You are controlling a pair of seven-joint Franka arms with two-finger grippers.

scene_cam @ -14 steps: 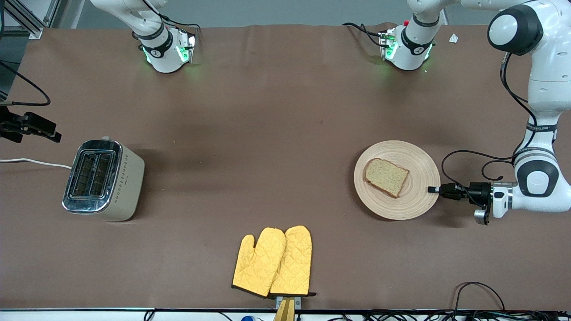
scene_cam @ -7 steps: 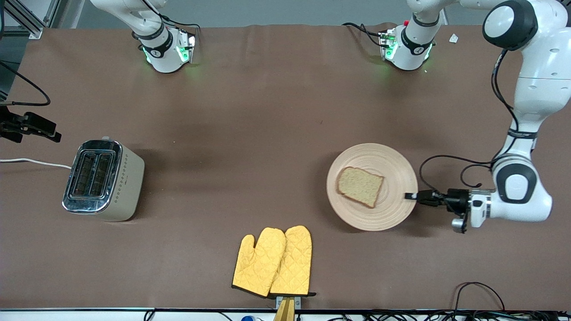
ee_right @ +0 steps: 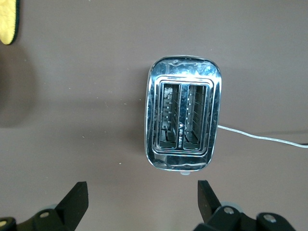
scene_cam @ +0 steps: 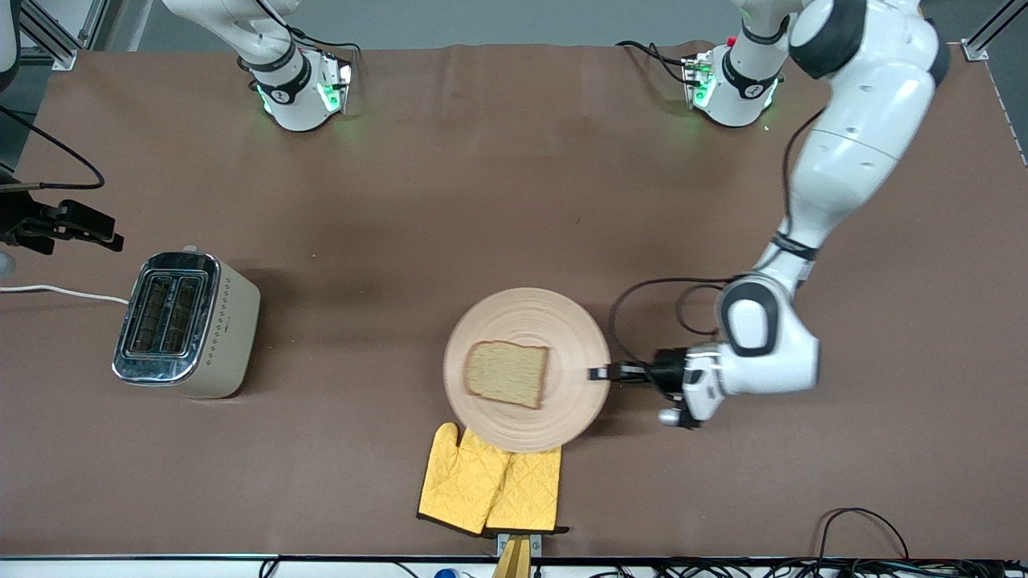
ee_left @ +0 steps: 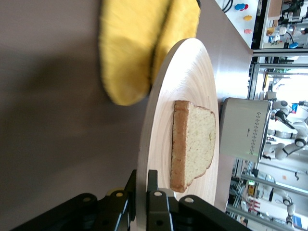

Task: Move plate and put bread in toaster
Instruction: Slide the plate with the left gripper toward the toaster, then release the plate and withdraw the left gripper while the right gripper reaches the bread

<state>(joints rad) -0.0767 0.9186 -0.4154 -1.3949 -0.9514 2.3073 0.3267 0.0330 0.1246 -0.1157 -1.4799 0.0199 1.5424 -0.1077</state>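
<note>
1. Brown mat covers the counter (scene_cam: 514, 201) edge to edge.
2. Round, shallow, pale beige wooden plate (scene_cam: 562, 329) with ring grooves is held in the air toward the camera-side edge of the counter, about midway along it. Its rim overlaps the thumb end of a pair of yellow quilted oven mitts (scene_cam: 490, 490), which lie at that edge.
3. Square slice of light brown speckled bread (scene_cam: 507, 374) with darker crust lies flat on the plate, near its middle.
4. Left pincer (scene_cam: 598, 373) is clamped on the plate's rim, on the side toward the left arm's end of the counter. The left wrist view shows its fingers (ee_left: 156, 202) pinching the rim edge.
5. Boxy cream-beige toaster (scene_cam: 186, 324) with chrome top and two slots stands near the right arm's end of the counter, well apart from the plate. A white cord (scene_cam: 64, 292) runs from it toward that end's edge.
6. Right pincer (ee_right: 143, 204) hangs over the toaster, fingers spread wide, holding nothing.
</note>
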